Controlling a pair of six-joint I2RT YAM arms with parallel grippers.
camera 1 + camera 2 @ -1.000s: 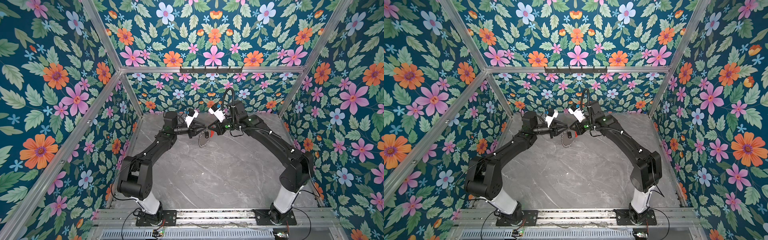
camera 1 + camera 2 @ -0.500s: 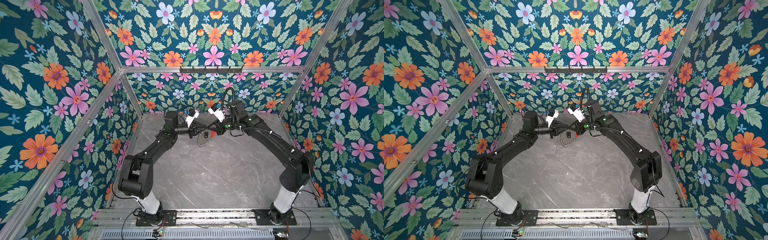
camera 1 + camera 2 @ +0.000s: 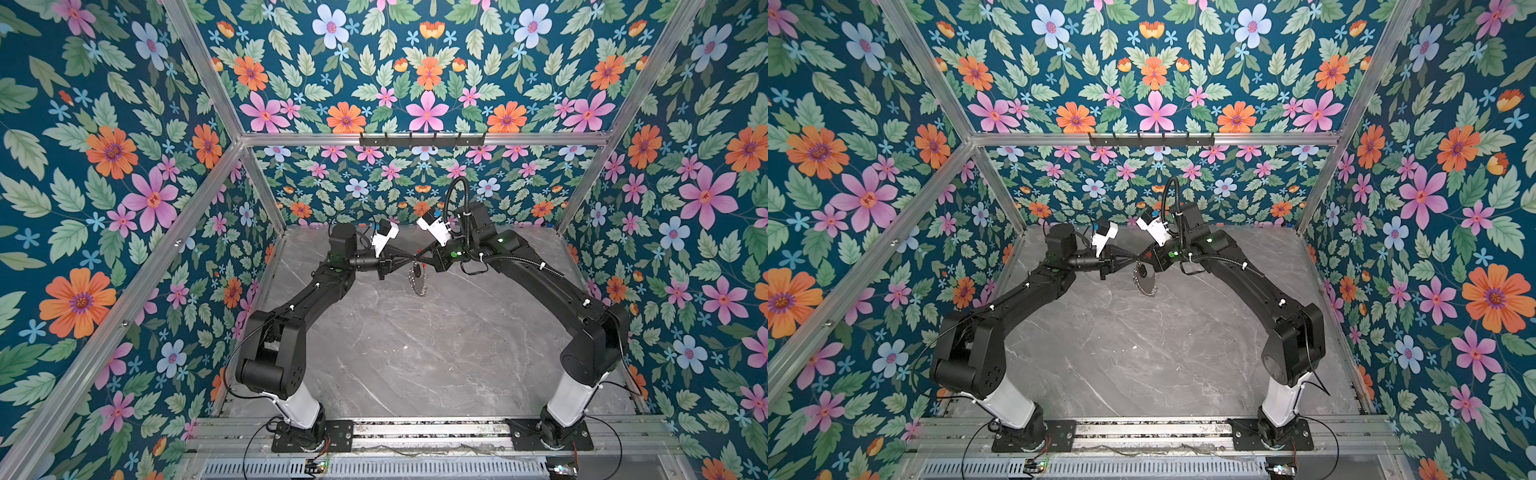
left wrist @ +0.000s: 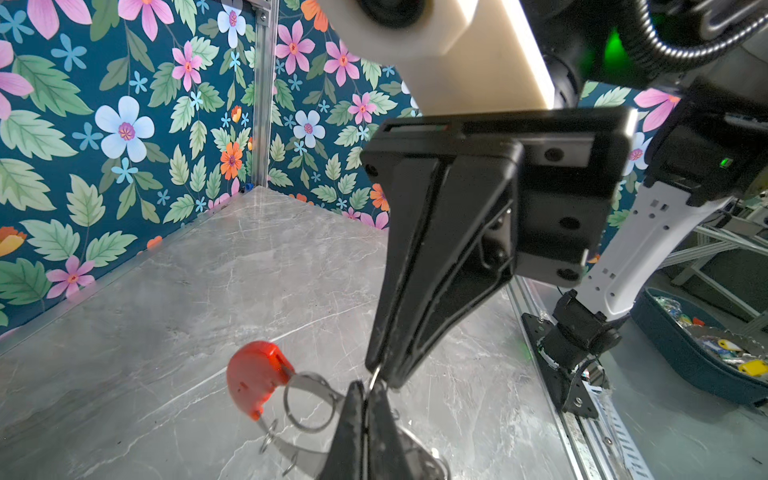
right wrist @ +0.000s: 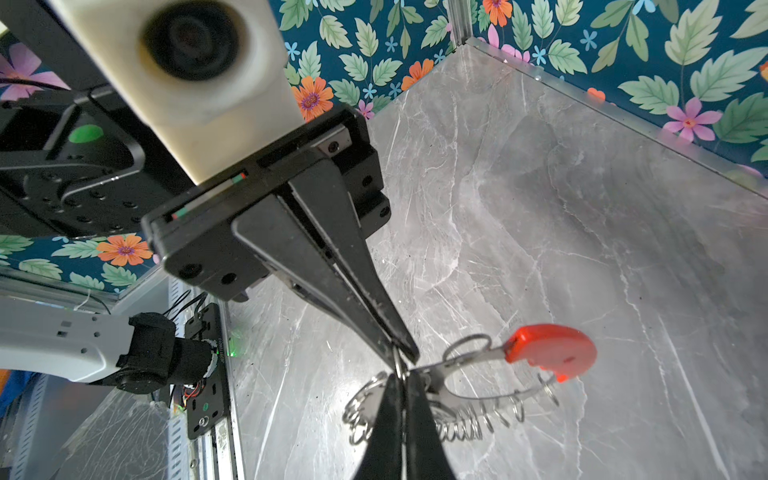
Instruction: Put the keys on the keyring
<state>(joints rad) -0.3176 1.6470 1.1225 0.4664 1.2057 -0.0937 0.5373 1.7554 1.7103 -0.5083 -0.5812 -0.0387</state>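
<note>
**Gripper status: tip-to-tip contact above the table**

I see the 2 arms meeting in mid-air over the rear part of the grey marble table (image 3: 415,365) in both top views. The left gripper (image 3: 409,258) and the right gripper (image 3: 422,260) point at each other, tips touching or very nearly so.

1. Left gripper: the right wrist view shows its fingers (image 5: 374,316) pressed together with no gap. The tips pinch a small silver ring (image 5: 398,365).
2. Right gripper: its fingers are likewise together. In the left wrist view the same ring (image 4: 374,380) runs into its tips, and the grey rim of the keyring comes out just beside its fingers. I read this as a clamp on the keyring.
3. I cannot tell whether the small silver ring belongs to the keyring's fringe of loops or to the key.
4. Keyring (image 3: 419,286): it hangs on edge directly below the 2 sets of tips, clear of the table. Its red piece (image 5: 548,351) sits near the tips, at the upper part of the disc.
5. Keys: a dark oblong shape (image 3: 1142,272) lies against the upper part of the hanging disc. It is too small for me to confirm as the key tag.
</note>
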